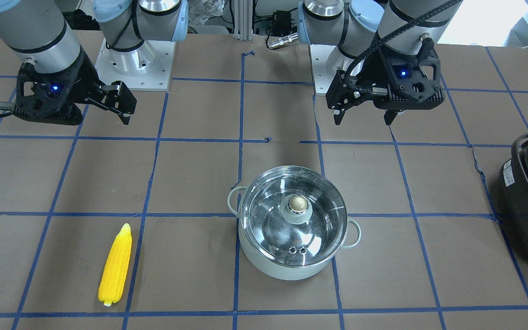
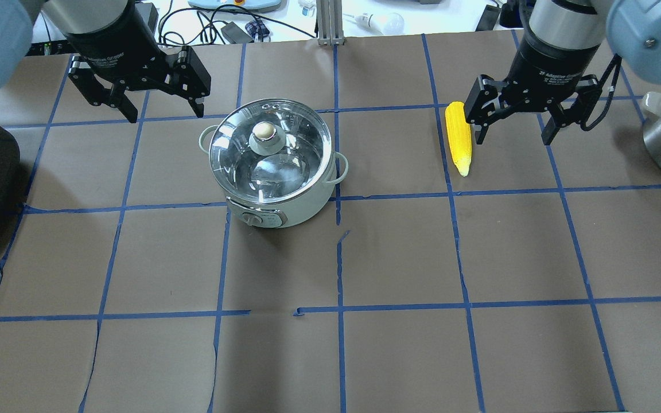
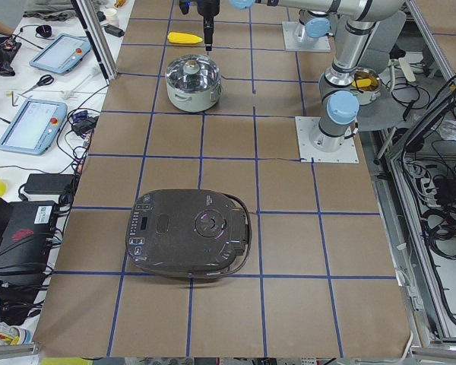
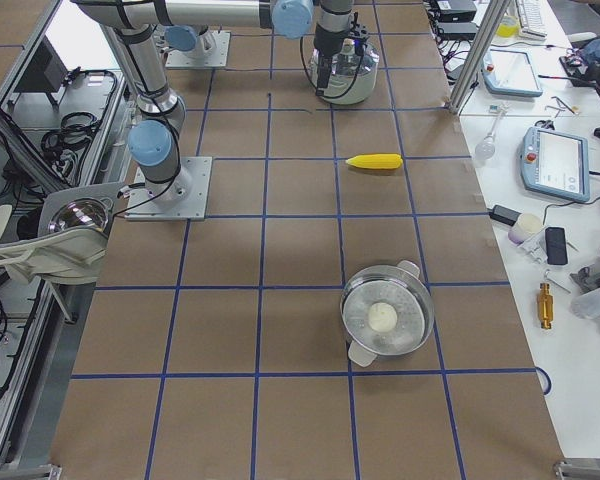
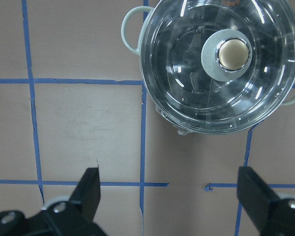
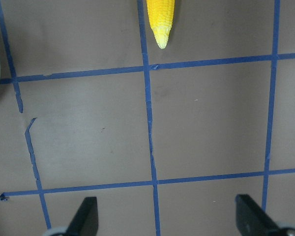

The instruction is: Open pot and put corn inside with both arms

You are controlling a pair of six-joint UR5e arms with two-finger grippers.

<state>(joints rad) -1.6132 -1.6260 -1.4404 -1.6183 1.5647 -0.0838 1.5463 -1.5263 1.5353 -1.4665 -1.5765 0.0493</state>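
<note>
So — left hand point(image 2: 164, 113), open and empty, should centre squarely over the lid knob point(image 2: 263, 131) before closing; right hand point(image 2: 511, 138), likewise open, hangs near the corn point(image 2: 458, 137).

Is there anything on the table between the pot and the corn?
No. In the overhead view, only bare brown table with blue tape lines lies between the pot and the corn.
</note>
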